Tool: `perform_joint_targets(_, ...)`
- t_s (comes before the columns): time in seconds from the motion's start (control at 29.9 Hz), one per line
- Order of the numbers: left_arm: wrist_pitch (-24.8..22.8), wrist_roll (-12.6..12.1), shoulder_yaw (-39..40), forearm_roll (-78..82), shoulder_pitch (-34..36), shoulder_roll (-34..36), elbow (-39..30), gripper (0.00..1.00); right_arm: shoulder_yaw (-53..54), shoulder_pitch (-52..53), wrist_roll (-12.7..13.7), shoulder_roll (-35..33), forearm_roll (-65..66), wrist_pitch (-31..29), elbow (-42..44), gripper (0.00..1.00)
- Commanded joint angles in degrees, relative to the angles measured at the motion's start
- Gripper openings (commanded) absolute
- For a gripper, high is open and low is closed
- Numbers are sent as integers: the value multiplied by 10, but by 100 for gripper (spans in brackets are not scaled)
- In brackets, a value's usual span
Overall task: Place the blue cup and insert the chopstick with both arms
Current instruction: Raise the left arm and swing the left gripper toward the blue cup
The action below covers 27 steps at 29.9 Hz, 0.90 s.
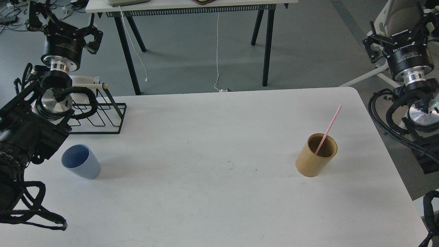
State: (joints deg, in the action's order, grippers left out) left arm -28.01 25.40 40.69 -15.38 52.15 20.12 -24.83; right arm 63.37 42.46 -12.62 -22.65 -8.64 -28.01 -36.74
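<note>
The blue cup (pixel 81 166) stands upright on the white table (pixel 205 192) near its left edge, just right of my left arm's thick forearm. The pink chopstick (pixel 328 129) leans inside a tan wooden cylinder holder (pixel 315 157) on the right side of the table, its upper end sticking out to the upper right. My left gripper (pixel 63 25) is raised at the top left, far behind the cup, open and empty. My right gripper (pixel 399 29) is raised at the top right, off the table's edge, open and empty.
A black wire rack (pixel 99 116) with a pale wooden rod (pixel 91 86) sits at the table's back left, partly behind my left arm. Another table on black legs (pixel 192 7) stands behind on the grey floor, with white cables hanging from it.
</note>
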Motion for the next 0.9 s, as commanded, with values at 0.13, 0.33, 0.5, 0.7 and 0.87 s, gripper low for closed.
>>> perform_joint_targets(0.13, 0, -2, 17, 1, -5, 14, -1, 99, 1, 0, -1, 2, 0, 0, -1, 99)
perform_joint_targets(0.33, 0, -4, -15, 8, -15, 81, -51, 99, 1, 0, -1, -3, -1, 0, -1, 99)
perform_joint_targets(0.5, 0, -2, -104, 64, -10, 189, -182, 99, -1, -5, -1, -9, -1, 0, -1, 99)
perform_joint_targets(0.7, 0, -3, -108, 262, -11, 303, -337, 99, 3, -13, -1, -9, -1, 0, -3, 99)
perform_joint_targets(0.87, 0, -3, -108, 392, -14, 369, -401, 98, -1, -15, -2, -8, 0, 0, 3, 99)
